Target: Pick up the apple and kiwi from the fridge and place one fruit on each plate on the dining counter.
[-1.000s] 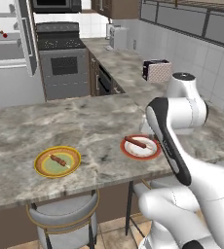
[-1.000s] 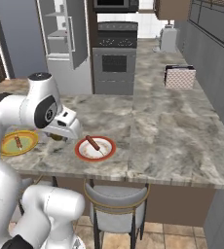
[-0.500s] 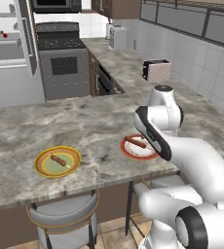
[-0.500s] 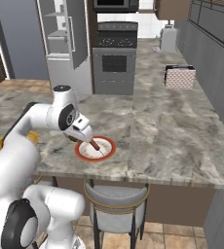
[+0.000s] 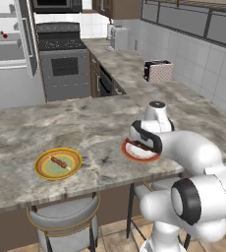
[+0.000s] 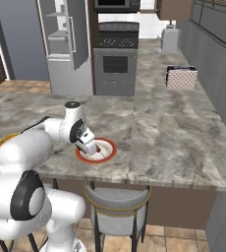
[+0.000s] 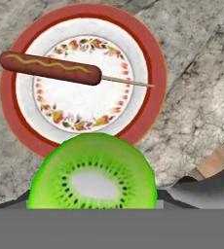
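Kiwi (image 7: pixel 92 171), cut face bright green with a pale core, sat clamped in the tool (image 6: pixel 88 146) just above the red-rimmed white plate (image 7: pixel 150 104). On that plate lay a sausage on a stick (image 7: pixel 50 68), crosswise near its far side. The plate rested on the marbled table (image 5: pixel 16 130). Further along the table lay the yellow plate (image 5: pixel 58 163). Well behind stood the fridge (image 5: pixel 9 54), and a small red apple (image 5: pixel 5 35) on its shelf.

Cut-faced green kiwi (image 7: pixel 92 175) above red-rimmed plate (image 7: pixel 153 63)
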You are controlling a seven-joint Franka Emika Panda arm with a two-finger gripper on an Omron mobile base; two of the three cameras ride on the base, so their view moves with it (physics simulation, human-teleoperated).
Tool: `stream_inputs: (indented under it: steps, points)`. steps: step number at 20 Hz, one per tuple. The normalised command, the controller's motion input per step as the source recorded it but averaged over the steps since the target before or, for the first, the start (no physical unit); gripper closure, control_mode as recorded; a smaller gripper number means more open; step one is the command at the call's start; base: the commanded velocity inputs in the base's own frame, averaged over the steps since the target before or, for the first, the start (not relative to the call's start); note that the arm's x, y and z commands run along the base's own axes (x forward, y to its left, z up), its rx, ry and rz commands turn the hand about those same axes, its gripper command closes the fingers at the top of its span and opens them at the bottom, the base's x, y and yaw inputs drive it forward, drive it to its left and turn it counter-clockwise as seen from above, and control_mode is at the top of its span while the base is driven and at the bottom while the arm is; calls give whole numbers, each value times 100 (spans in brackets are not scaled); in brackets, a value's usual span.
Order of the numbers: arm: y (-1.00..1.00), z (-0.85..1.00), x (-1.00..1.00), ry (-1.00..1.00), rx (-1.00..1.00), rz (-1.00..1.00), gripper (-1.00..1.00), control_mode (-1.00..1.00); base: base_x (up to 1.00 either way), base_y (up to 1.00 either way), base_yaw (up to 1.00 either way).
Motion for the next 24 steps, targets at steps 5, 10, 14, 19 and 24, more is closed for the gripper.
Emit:
stream_inputs:
  steps: [5, 10, 14, 19, 24]
  points:
    - [-2, -49, 34, 2, 0, -3, 100, -100, 0, 0, 0]
    - [0, -29, 32, 0, 0, 0, 100, -100, 0, 0, 0]
    - [0, -17, 37, 0, 0, 0, 100, -100, 0, 0, 0]
    - [0, -22, 29, 0, 0, 0, 100, -100, 0, 0, 0]
    - [0, -25, 8, 0, 0, 0, 100, -100, 0, 0, 0]
